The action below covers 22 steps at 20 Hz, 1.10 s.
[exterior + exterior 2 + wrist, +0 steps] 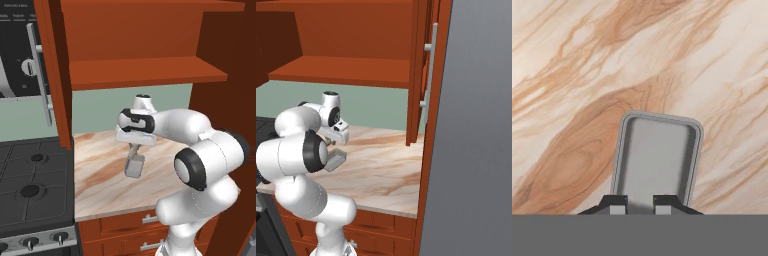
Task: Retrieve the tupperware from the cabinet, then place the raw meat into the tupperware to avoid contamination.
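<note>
- The cabinet [150,55] stands open, its left door [52,75] swung out at about 9 o'clock in the left base view; the shelves that show hold nothing.
- The tupperware [657,157] is out of the cabinet and not in the gripper [640,202], whose jaws are narrow and hold nothing, as the hand view shows.
- In the left base view the tupperware [135,166] rests below the hand, on the marbled counter [100,175].
- Judgement: the retrieval half looks done, with the box set down and released.
- The raw meat is not something I can pick out, so finding it and placing it in the box remains.
</note>
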### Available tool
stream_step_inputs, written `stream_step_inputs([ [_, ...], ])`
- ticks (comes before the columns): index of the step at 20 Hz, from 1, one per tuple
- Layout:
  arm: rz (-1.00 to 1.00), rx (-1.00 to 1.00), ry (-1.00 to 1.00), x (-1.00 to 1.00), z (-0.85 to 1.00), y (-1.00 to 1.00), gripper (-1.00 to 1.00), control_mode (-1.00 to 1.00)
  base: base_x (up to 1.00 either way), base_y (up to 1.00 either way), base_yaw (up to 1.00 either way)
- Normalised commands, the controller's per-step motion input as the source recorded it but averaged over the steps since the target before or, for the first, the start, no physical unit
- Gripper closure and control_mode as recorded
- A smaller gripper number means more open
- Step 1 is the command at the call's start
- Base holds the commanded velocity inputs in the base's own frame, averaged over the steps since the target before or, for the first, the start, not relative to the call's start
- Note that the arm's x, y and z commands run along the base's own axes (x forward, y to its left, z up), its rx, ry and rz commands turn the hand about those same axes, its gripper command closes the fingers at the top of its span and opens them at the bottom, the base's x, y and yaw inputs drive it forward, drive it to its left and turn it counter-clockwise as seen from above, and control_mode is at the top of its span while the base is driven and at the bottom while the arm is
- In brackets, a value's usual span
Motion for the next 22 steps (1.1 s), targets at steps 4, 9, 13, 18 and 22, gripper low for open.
stream_step_inputs([
  [4, -0.02, -0.08, 0.0, 0.03, -0.06, 0.0, 1.0, -1.0, 0.0, 0.0, 0.0],
  [9, 0.0, -0.06, 0.0, 0.07, -0.11, 0.0, 1.0, -1.0, 0.0, 0.0, 0.0],
  [13, 0.0, 0.0, 0.0, 0.17, -0.11, -0.09, 1.0, -1.0, 0.0, 0.0, 0.0],
  [18, 0.0, 0.0, 0.0, 0.15, -0.08, -0.14, 1.0, -1.0, 0.0, 0.0, 0.0],
  [22, 0.0, 0.0, 0.0, 0.12, -0.09, -0.11, 1.0, -1.0, 0.0, 0.0, 0.0],
])
